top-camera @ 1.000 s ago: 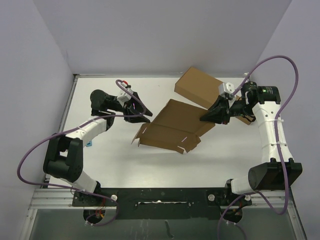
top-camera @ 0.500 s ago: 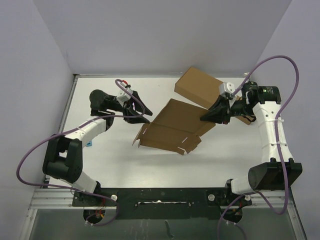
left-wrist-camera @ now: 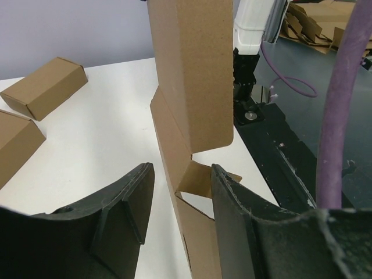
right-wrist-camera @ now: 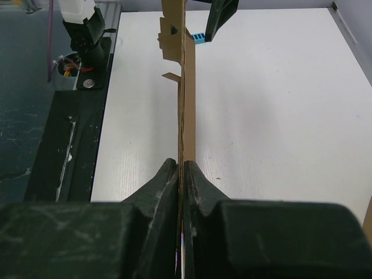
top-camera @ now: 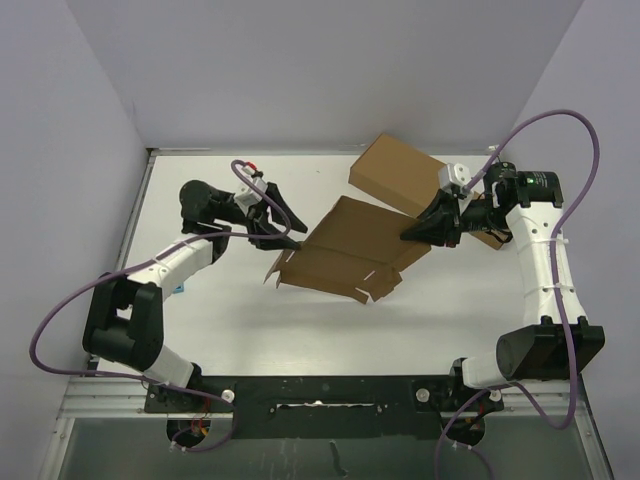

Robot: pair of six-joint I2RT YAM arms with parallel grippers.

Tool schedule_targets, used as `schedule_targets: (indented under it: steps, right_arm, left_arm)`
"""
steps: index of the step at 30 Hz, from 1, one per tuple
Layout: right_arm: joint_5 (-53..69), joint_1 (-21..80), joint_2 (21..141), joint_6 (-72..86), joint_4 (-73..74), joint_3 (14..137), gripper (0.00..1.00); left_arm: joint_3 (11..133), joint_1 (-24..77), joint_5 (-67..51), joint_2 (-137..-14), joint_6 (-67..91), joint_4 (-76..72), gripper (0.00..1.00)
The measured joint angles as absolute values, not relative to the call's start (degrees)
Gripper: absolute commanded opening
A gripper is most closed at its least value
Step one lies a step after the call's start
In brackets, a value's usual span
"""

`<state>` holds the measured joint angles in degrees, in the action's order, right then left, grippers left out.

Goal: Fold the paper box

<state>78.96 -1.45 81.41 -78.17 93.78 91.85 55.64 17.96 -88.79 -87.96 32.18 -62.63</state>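
Note:
The paper box (top-camera: pixel 345 255) is a flat, unfolded brown cardboard sheet with slot tabs, held tilted above the middle of the table. My right gripper (top-camera: pixel 410 236) is shut on its right edge; in the right wrist view the sheet (right-wrist-camera: pixel 187 87) runs edge-on out of the pinched jaws (right-wrist-camera: pixel 181 167). My left gripper (top-camera: pixel 291 240) is at the sheet's left edge. In the left wrist view its jaws (left-wrist-camera: pixel 180 186) stand open on either side of the cardboard (left-wrist-camera: pixel 192 75), and a small folded flap lies against the right finger (left-wrist-camera: pixel 232 209).
A closed brown box (top-camera: pixel 395 172) lies at the back, right behind the sheet. Another brown box (top-camera: pixel 490 236) sits under my right arm. The left wrist view shows a small box (left-wrist-camera: pixel 43 87) and a corner of another (left-wrist-camera: pixel 14 145). A small blue item (top-camera: pixel 178 288) lies near the left arm.
My left gripper has stayed at the sheet's left edge and its jaws have spread wider. The sheet's near-left corner has shifted slightly. The right arm has stayed put.

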Motion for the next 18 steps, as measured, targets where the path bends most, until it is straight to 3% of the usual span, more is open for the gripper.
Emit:
schedule_targets:
  steps: [18]
  right_arm:
    - [79.3, -1.5, 81.4, -78.0, 93.8, 91.9, 0.00]
  left_arm:
    - [55.7, 19.7, -88.9, -88.1, 32.4, -63.6, 0.28]
